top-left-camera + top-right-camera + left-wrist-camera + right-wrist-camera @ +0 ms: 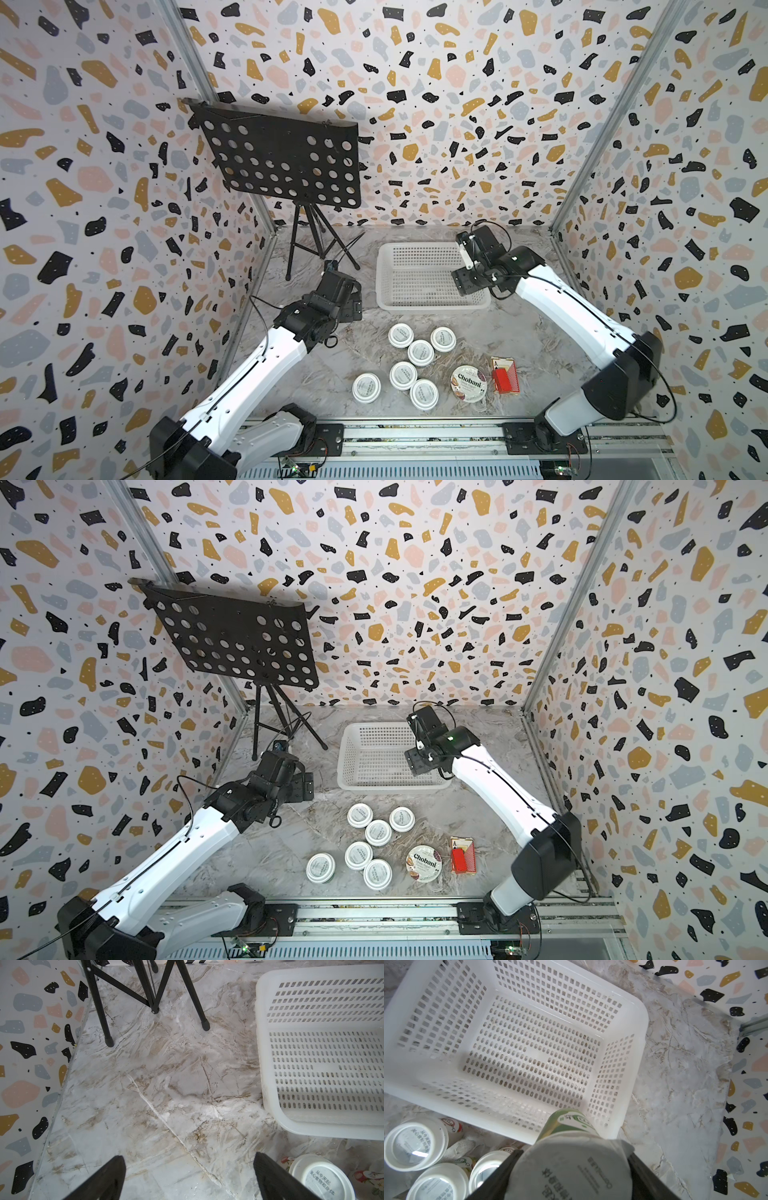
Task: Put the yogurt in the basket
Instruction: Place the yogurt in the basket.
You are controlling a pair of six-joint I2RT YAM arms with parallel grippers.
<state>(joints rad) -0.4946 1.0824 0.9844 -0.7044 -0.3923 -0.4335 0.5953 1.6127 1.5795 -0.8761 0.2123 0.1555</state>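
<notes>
On the marble-patterned desk (519, 332), far centre, I log these items:

1. Basket (415, 306): white moulded plastic, rectangular, with a rounded rim and slotted grid walls and floor. It lies flat.
2. Green-sided cup (569, 1126): tapered, with a matt white printed lid. The right end effector (572, 1159) is clamped on it, one dark finger on each side of the lid, above the basket's right end. In both top views the arm hides that corner and the cup.
3. Six white cups, round, with ridged printed lids: three in a near cluster (421, 352) just in front of the basket and three closer to me (403, 375). Several touch.
4. Chobani cup (468, 383): wider, with a glossy foil lid, just right of the closer three.
5. Red playing-card box (505, 376): glossy card, just beside the Chobani cup.
6. Music stand (282, 162): black perforated metal plate on a tripod. Its feet stand on the desk to the left of the basket.
7. Left end effector (190, 1176): black fingers spread wide with only bare desk between them, left of the basket. One white cup (320, 1178) sits just outside one finger.
</notes>
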